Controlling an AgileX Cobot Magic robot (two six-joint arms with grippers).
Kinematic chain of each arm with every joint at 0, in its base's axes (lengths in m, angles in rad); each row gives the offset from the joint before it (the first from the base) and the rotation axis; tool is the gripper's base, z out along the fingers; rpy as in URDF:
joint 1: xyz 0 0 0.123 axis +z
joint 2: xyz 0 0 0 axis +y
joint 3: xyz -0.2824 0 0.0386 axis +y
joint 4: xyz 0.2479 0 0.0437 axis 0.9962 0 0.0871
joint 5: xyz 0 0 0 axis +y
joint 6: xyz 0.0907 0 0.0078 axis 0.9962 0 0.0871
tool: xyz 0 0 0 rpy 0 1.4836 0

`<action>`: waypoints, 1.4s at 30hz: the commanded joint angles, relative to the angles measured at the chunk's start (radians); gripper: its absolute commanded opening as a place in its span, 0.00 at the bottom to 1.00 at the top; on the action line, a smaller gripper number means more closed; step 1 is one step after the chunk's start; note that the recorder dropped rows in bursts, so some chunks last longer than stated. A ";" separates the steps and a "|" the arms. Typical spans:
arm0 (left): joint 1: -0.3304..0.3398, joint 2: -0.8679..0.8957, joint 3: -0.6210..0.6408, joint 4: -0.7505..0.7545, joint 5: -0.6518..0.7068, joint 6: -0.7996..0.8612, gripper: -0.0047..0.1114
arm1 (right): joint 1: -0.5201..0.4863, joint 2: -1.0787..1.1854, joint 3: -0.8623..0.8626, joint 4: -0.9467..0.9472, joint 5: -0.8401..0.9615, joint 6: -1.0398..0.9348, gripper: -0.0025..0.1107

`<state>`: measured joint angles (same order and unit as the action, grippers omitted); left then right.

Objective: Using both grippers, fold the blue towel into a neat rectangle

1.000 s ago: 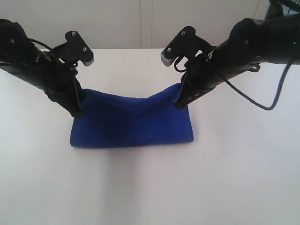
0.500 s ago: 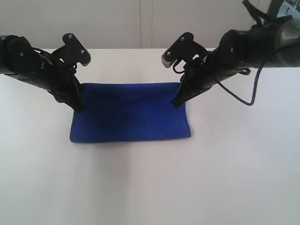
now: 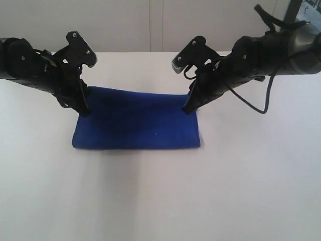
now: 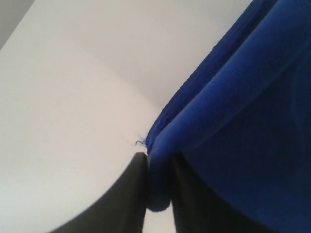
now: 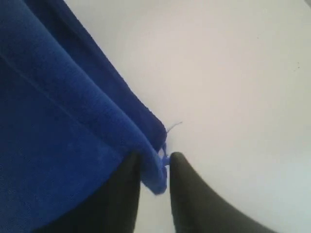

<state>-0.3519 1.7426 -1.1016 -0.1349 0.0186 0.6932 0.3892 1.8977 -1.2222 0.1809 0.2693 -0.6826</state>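
Royal-blue fabric towel, sagging a second ago, is still raised at its far corners. Left gripper and right gripper jaws narrowly straddle its far corners; clamped or released, cannot tell.

The blue towel had its upper layer sagging between the left gripper and the right gripper. That layer now stretches straighter, its near edge drawn slightly toward 12 o'clock.

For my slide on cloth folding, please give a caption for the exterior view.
Folded blue towel on a white table, left gripper and right gripper at its two far corners.
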 commanded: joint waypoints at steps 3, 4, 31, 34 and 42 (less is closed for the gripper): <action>0.003 -0.004 -0.005 -0.004 0.001 0.002 0.53 | -0.011 0.000 -0.003 -0.003 -0.033 -0.011 0.41; 0.003 -0.004 -0.005 -0.004 0.001 -0.001 0.54 | -0.011 0.000 -0.003 -0.003 -0.033 -0.011 0.41; 0.003 0.019 -0.300 -0.006 0.490 -0.517 0.04 | -0.011 -0.069 -0.189 0.033 0.422 0.512 0.02; 0.003 0.087 -0.354 -0.017 0.506 -0.524 0.04 | -0.011 -0.025 -0.225 0.053 0.410 0.535 0.02; 0.003 0.242 -0.437 -0.036 0.488 -0.540 0.04 | -0.011 0.126 -0.244 0.126 0.389 0.535 0.02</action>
<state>-0.3519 1.9528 -1.5111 -0.1471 0.5074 0.1650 0.3892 1.9902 -1.4611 0.2915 0.6692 -0.1497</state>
